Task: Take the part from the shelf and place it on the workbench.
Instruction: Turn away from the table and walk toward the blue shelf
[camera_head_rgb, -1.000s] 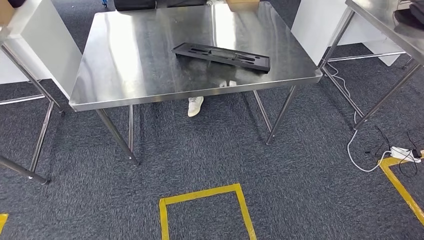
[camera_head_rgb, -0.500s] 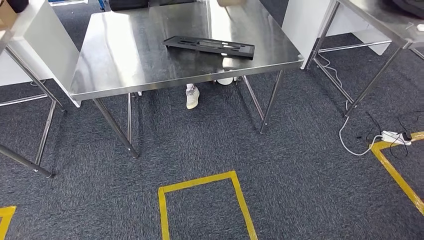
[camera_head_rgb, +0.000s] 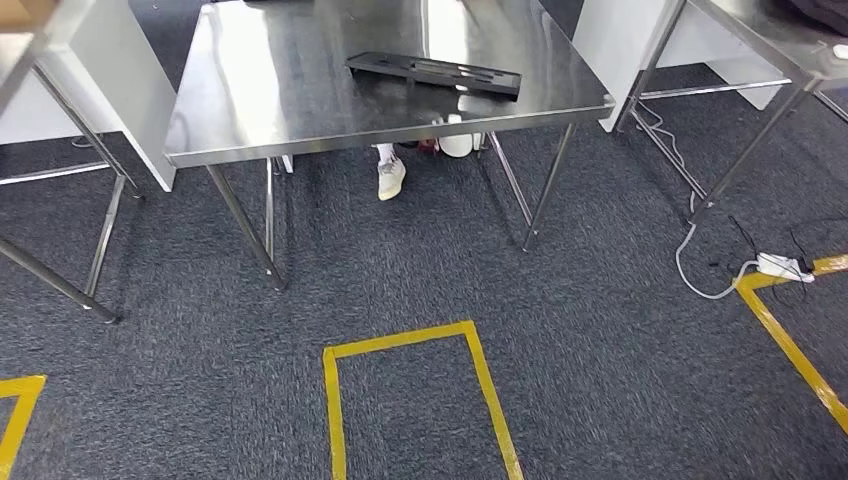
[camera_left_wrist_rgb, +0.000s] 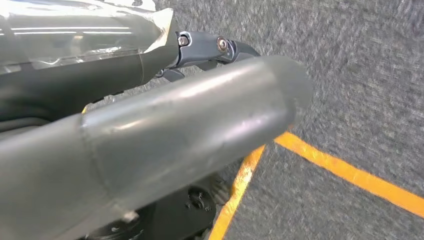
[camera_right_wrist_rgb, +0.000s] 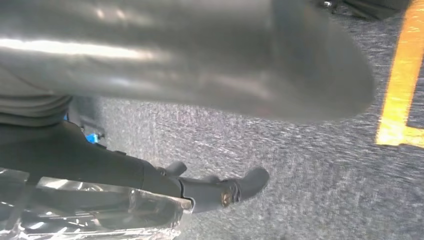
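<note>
A long flat black plastic part (camera_head_rgb: 434, 72) lies on the shiny steel surface (camera_head_rgb: 290, 95); grey carpet floor (camera_head_rgb: 600, 350) with yellow tape lines (camera_head_rgb: 410, 345) lies nearer. Left hand (camera_left_wrist_rgb: 150, 145) and right hand (camera_right_wrist_rgb: 200, 65): open and empty.

Head view high, facing down at workbench (camera_head_rgb: 300, 120) and carpet (camera_head_rgb: 600, 380), wrist views close above the same carpet
</note>
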